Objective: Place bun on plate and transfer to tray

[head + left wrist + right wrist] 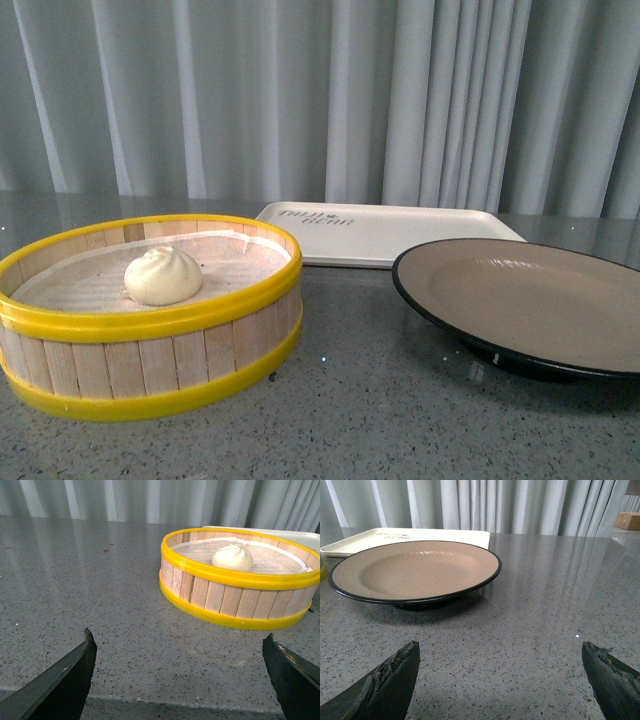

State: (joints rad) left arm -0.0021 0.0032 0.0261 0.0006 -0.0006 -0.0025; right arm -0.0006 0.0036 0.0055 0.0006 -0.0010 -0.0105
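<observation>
bun (162, 276) inside yellow-rimmed steamer basket (150, 365)

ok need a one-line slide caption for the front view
Bun sits in a yellow-rimmed steamer basket at left, empty plate at right, tray behind them on a grey table.

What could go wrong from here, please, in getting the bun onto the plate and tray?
The bun sits low inside the steamer basket, so the open left claw might catch its yellow rim or squash the dough. The plate is wide on a small foot; an edge grip by the right claw could tilt it.
</observation>
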